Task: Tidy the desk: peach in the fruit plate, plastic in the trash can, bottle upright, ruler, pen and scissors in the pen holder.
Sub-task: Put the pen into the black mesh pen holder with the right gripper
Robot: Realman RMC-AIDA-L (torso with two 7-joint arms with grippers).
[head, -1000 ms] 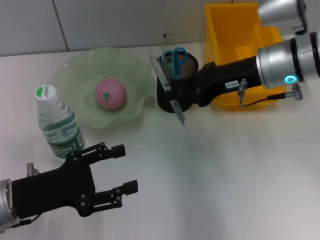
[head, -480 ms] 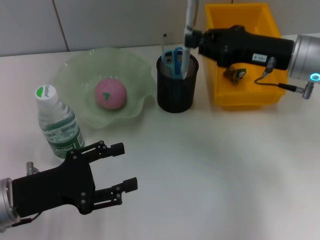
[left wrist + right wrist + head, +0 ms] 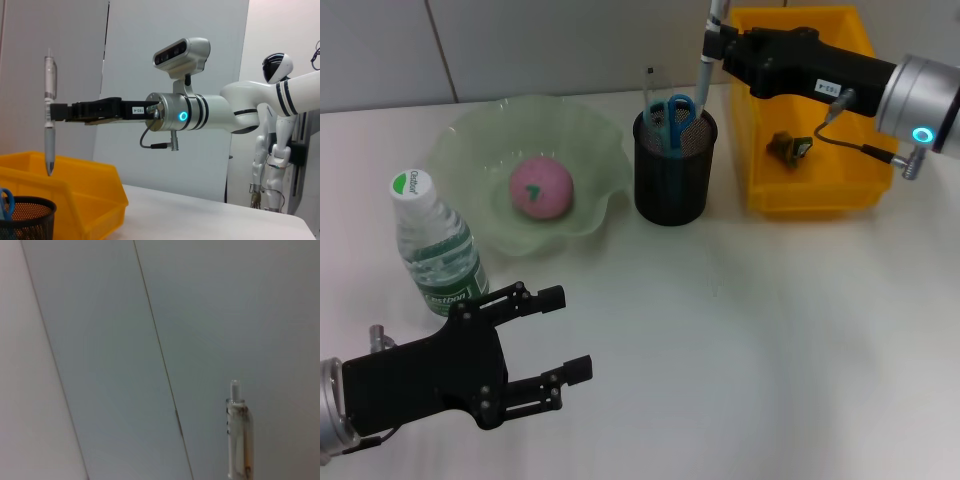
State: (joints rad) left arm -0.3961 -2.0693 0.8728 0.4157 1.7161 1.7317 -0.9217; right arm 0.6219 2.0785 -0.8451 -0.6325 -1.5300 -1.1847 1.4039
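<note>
My right gripper (image 3: 714,42) is shut on a clear pen (image 3: 704,68), which hangs upright with its tip just above the black mesh pen holder (image 3: 672,185). The left wrist view shows the pen (image 3: 49,115) gripped at its middle by that gripper (image 3: 59,111), over the holder (image 3: 27,217). Blue-handled scissors (image 3: 677,110) and a thin clear ruler (image 3: 648,85) stand in the holder. The pink peach (image 3: 540,187) lies in the green fruit plate (image 3: 470,140). The bottle (image 3: 435,248) stands upright. A scrap of plastic (image 3: 790,147) lies in the yellow trash can (image 3: 760,195). My left gripper (image 3: 572,332) is open at the front left.
The yellow bin stands right beside the pen holder, under my right arm. The green plate touches the holder's other side. The bottle stands just behind my left gripper. Bare white tabletop (image 3: 770,340) spreads across the front and right.
My right arm swung the pen from a slant low beside the holder up to vertical above it, then lifted slightly. The left arm has stayed put.
</note>
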